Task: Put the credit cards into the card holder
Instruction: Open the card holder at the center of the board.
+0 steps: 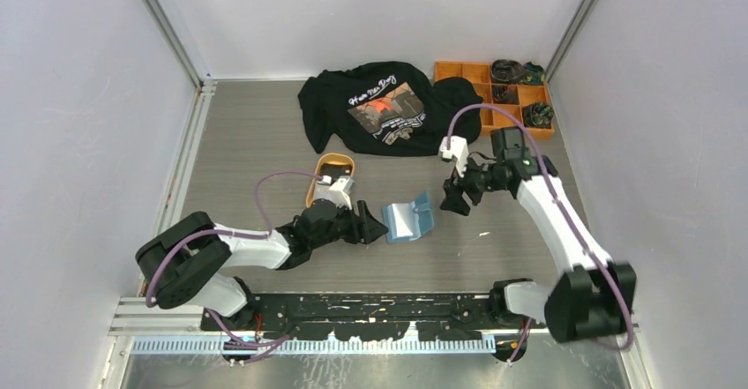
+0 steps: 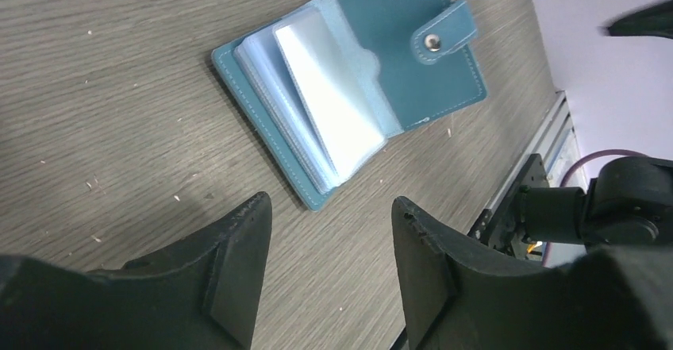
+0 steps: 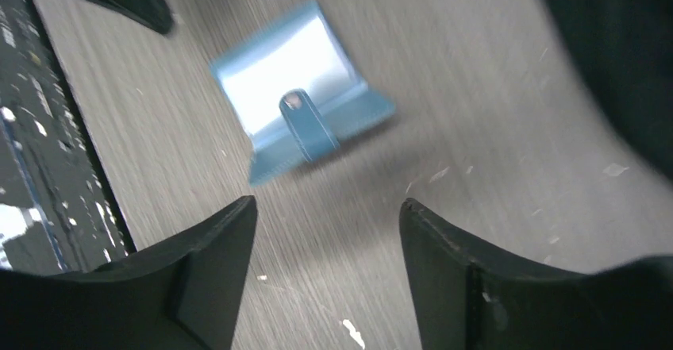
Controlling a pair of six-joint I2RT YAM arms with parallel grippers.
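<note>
Your left end effector (image 2: 329, 267) has its jaws well apart with nothing between them, only bare desk (image 2: 119, 112). Your right end effector (image 3: 325, 275) is the same: spread wide and empty, its view smeared with motion blur.

Moving out from the left fingers, the card holder (image 2: 397, 56) lies flat on the desk just ahead of them and a little to their right. It is splayed open, clear sleeves (image 2: 329, 112) fanned upward and the snap tab (image 2: 443, 32) hanging off the far cover. Its fold runs diagonally away from the left fingers, not square to them.

From above, the holder sits between your two arms. The left end effector is just beside its near edge and the right one stands off beyond its far side, so the left is the nearer, by my reckoning.

As for the credit cards, you can't pick them out with certainty. Something dark rests in the orange oval tray (image 1: 311, 188), behind the left wrist. One sleeve looks pale, but whether it holds a card I cannot tell.
</note>
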